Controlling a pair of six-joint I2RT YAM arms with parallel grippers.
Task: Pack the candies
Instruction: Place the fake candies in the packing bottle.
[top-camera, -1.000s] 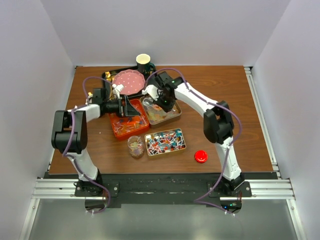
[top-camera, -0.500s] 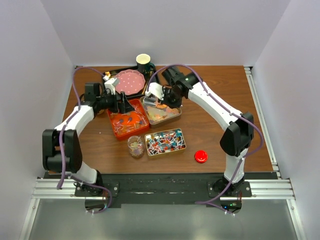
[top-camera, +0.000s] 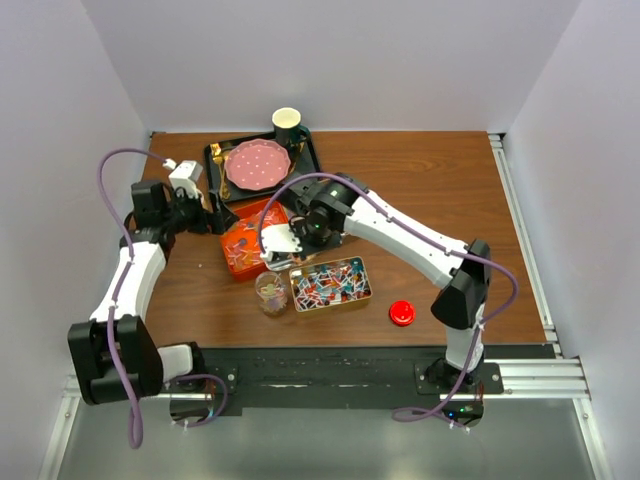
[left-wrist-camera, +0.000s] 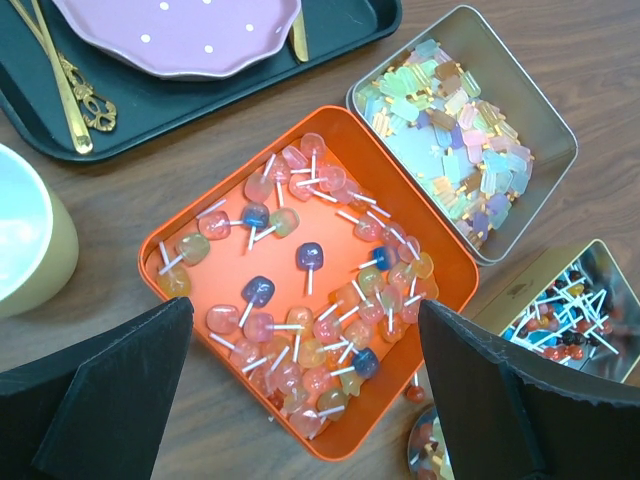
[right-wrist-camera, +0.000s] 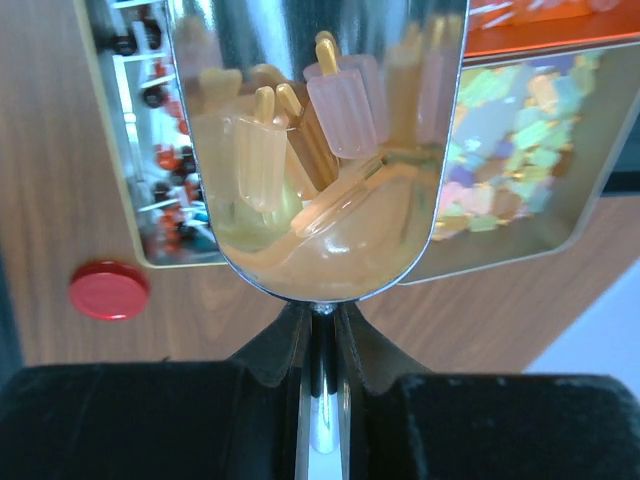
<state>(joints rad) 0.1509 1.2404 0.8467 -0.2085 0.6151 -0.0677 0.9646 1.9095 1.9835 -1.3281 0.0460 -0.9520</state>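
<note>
- Nearest, on the right: red lid (top-camera: 402, 313) lies alone on the table, well apart from the work.
- Glass jar (top-camera: 270, 292) stands open just left of the near tin (right-wrist-camera: 108, 170) of small lollipops. Some pieces appear to lie in it already. Nothing steadies it.
- Just beyond the jar: a metal scoop (right-wrist-camera: 380, 265) is held by the right gripper (right-wrist-camera: 320, 345), jaws clenched on its thin handle. The candies (right-wrist-camera: 345, 105) of this load, pale popsicle-shaped gummies, sit loose in the bowl.
- Risk judged: the scoop's mouth looks broader than the jar's, so a quick tip could shed pieces onto the table or into the near tin.
- Risk judged: the slim handle could twist in the grip and dump the load early over the orange tin (left-wrist-camera: 235, 195), so that gummies are mixed among the lollipops.
- Risk judged: the jar could be knocked over if it is touched by the scoop's lip.
- Farther: the silver tin (left-wrist-camera: 535, 105) holds the remaining gummies.
- Left gripper (left-wrist-camera: 305, 305) hangs over the orange tin, jaws released wide, nothing grasped, and is too far from the jar to brace it.
- Farthest: black tray (top-camera: 215, 160).
</note>
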